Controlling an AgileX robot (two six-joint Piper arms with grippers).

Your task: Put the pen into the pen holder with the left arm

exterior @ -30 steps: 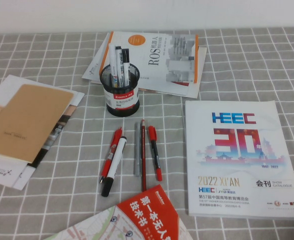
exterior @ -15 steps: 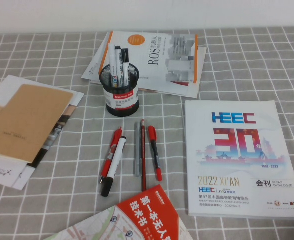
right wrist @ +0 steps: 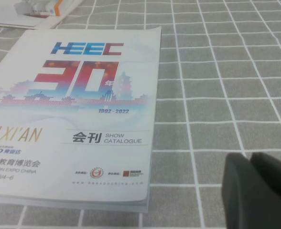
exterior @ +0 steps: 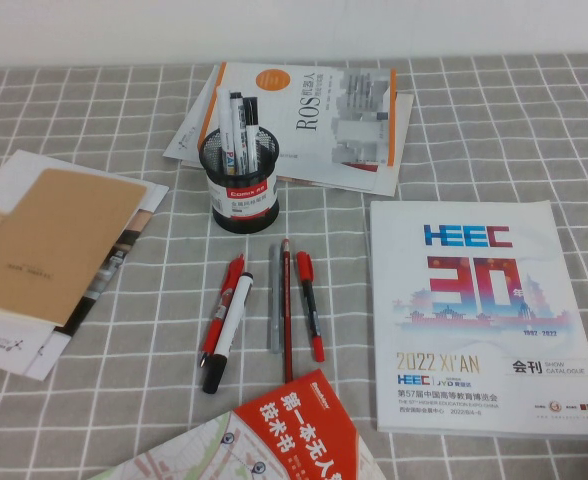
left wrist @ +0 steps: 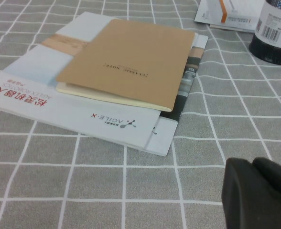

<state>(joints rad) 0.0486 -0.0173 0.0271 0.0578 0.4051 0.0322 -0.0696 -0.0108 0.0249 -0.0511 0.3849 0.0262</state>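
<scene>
The pen holder (exterior: 242,186), a black mesh cup with a red band, stands left of centre on the checked cloth; its base also shows in the left wrist view (left wrist: 273,47). The pen (exterior: 223,115), slim and all white, stands upright inside it beside a white pen with black ends (exterior: 238,120). Neither arm appears in the high view. My left gripper (left wrist: 252,163) hangs low over bare cloth near a tan notebook, shut and holding nothing. My right gripper (right wrist: 249,158) is shut and empty beside the HEEC catalogue.
On the cloth lie a red pen (exterior: 309,305), a red pencil (exterior: 286,310), a grey pen (exterior: 273,300) and a white pen with black ends (exterior: 228,325). A tan notebook (exterior: 54,245) lies left, the HEEC catalogue (exterior: 479,315) right, a ROS book (exterior: 314,125) behind, a red booklet (exterior: 294,425) in front.
</scene>
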